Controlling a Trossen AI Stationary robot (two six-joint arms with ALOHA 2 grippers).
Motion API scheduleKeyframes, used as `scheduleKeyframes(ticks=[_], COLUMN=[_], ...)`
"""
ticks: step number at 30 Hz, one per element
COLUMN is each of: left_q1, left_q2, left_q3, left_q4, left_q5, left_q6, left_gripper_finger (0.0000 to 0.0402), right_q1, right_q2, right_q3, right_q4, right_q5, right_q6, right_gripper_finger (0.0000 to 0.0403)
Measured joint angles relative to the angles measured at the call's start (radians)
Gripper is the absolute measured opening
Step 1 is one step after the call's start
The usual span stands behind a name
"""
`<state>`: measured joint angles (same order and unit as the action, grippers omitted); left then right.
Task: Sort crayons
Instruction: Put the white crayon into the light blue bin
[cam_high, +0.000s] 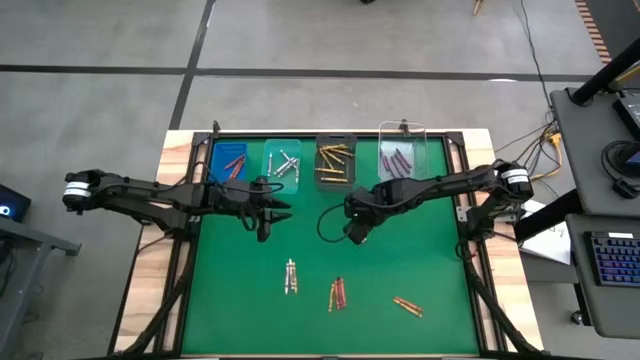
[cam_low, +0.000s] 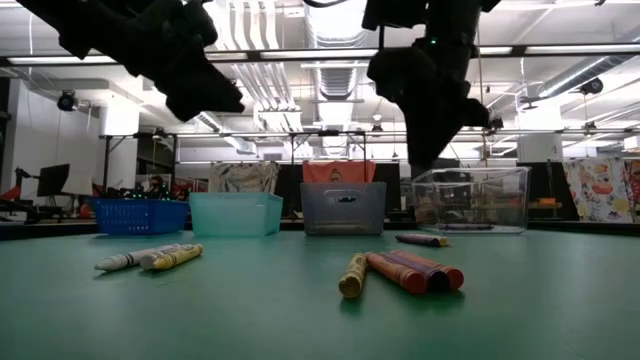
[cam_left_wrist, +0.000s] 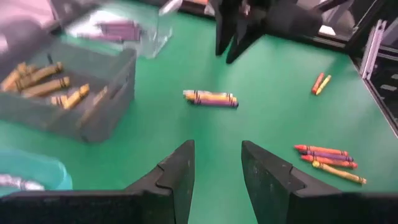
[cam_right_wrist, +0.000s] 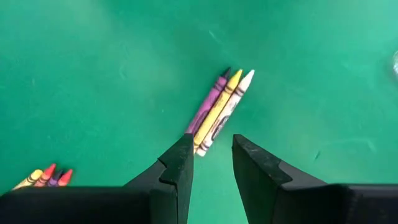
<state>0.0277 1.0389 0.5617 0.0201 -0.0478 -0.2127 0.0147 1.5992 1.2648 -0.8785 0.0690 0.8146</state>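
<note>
Loose crayons lie flat on the green mat in small mixed bunches: white, yellow and dark ones (cam_high: 291, 276), gold, red and purple ones (cam_high: 338, 293), and a red-and-gold pair (cam_high: 407, 306). A purple, yellow and white bunch (cam_right_wrist: 219, 112) lies just ahead of my right gripper's fingers and also shows in the left wrist view (cam_left_wrist: 211, 98). My right gripper (cam_right_wrist: 210, 155) is open and hangs above the mat near its middle (cam_high: 355, 235). My left gripper (cam_left_wrist: 217, 165) is open and empty, raised over the mat's far left part (cam_high: 283, 210).
Four bins stand in a row along the far edge: a blue one (cam_high: 232, 160) with red crayons, a teal one (cam_high: 283, 160) with silver ones, a grey one (cam_high: 335, 160) with gold ones, and a clear one (cam_high: 402, 158) with purple ones. A cable loop (cam_high: 325, 225) hangs by the right arm.
</note>
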Motion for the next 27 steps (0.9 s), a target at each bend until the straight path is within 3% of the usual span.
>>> scheduleKeyframes(ticks=[10,27], left_q1=[0.001,0.001], left_q2=[0.000,0.001], left_q3=[0.000,0.000], left_q4=[0.122,0.149], left_q5=[-0.177,-0.181], left_q6=[0.204,0.252], left_gripper_finger=[0.0114,0.0114], right_q1=[0.023,0.015], right_q2=[0.067,0.204], right_q3=[-0.011,-0.011], right_q4=[0.002,0.034], right_q5=[0.011,0.089], right_q6=[0.119,0.163], right_gripper_finger=[0.0100,0.0100])
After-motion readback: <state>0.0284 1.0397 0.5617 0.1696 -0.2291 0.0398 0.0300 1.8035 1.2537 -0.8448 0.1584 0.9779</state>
